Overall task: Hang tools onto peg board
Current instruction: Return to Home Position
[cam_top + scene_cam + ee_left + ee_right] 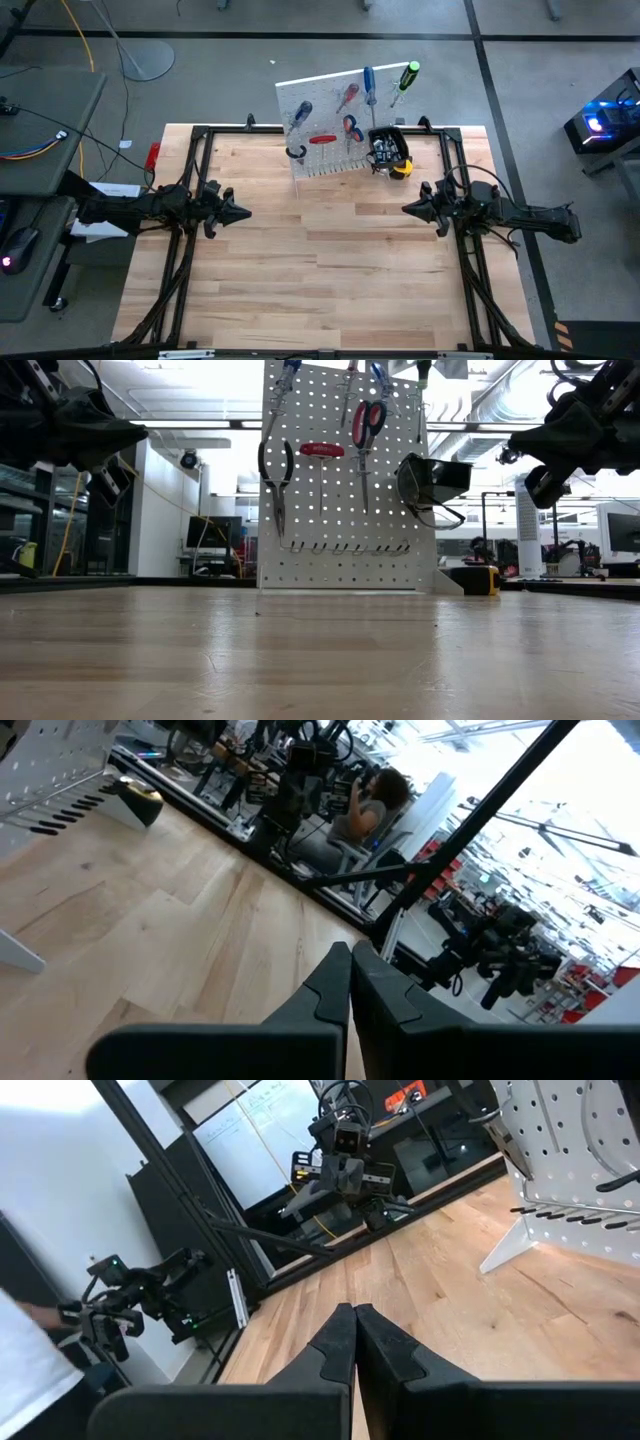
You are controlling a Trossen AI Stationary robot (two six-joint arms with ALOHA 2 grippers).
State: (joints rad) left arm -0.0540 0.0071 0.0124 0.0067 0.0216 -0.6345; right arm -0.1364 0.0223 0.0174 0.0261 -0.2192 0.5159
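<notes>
The white peg board (330, 125) stands upright at the table's far edge, with a black bin (432, 480) on its right side. Tools hang on it: dark-handled pliers (276, 470), a red-handled tool (322, 450), red-handled scissors (366, 422), and screwdrivers with blue (369, 82) and green-black (407, 75) handles. My left gripper (245, 211) is shut and held level above the table's left side, its tips together in the left wrist view (349, 956). My right gripper (406, 209) is shut and level above the right side, tips together in the right wrist view (354, 1316). Neither holds anything.
A yellow tape measure (400, 167) lies on the table by the board's right foot. A black metal frame (200, 135) runs along the table's edges. A person (372, 808) sits beyond the table. The wooden table (330, 270) stretches between the two arms.
</notes>
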